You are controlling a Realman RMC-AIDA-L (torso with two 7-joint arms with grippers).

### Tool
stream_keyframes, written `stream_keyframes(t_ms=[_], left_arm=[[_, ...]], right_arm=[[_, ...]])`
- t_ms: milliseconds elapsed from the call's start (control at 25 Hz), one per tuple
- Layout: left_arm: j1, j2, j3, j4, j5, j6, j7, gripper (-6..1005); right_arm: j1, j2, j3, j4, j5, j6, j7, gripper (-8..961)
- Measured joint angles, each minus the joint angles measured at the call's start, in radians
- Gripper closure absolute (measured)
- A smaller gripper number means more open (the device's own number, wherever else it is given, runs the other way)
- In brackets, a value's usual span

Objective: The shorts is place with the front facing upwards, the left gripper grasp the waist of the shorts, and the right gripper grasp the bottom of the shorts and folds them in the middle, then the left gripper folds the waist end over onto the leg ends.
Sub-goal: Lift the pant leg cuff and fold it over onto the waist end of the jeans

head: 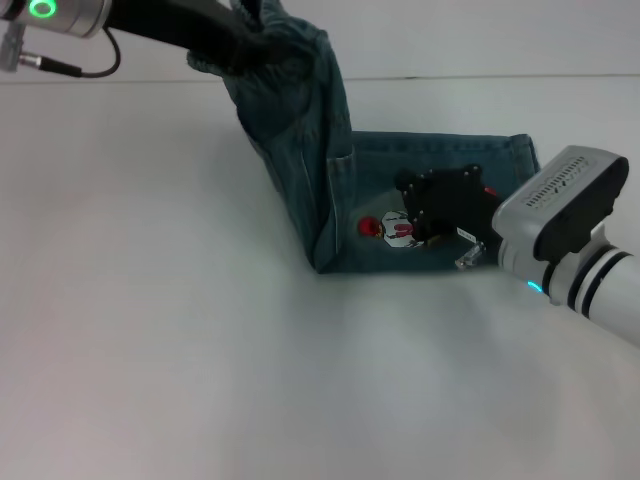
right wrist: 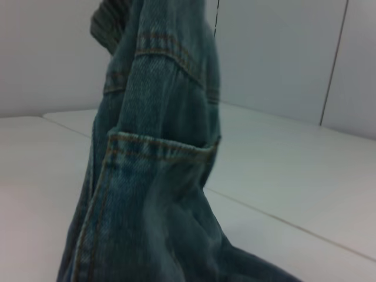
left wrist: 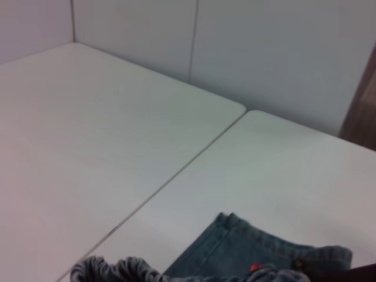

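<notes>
Black and partly buried in cloth, the left gripper [head: 245, 45] is seen at the top edge of the head view, clamped on the gathered elastic waist [head: 262, 22] of the blue denim knee-length shorts [head: 330, 160]. That end is held raised off the white table [head: 150, 330], so the upper half of the garment hangs steeply from the gripper down to a crease near the table. From that crease the lower half lies flat on the table toward the robot's right, with the stitched leg ends [head: 524, 158] at its far right edge. In the left wrist view the puckered waistband [left wrist: 114, 270] is seen just under the camera, with the flat hem beyond it. The black right gripper [head: 440, 205] is lowered onto the flat half, beside the small cartoon basketball-player print [head: 395, 230]; whether its fingers are apart or together cannot be told. In the right wrist view the hanging denim, with a stitched pocket [right wrist: 161, 155], fills the near field.
</notes>
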Motion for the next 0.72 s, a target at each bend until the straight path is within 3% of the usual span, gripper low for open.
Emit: stream_keyframes(t_ms=[480,720], left_arm=[[-0.099,-0.007,0.017,0.001,0.0,0.042,-0.091,952],[-0.144,-0.024,0.031,0.003,0.0,0.045,-0.096,952]], right_arm=[[0.102,0.006,0.057,0.064,-0.007,0.139,-0.095,953],[0.141,0.006,0.054,0.098,-0.019,0.184,-0.098,953]])
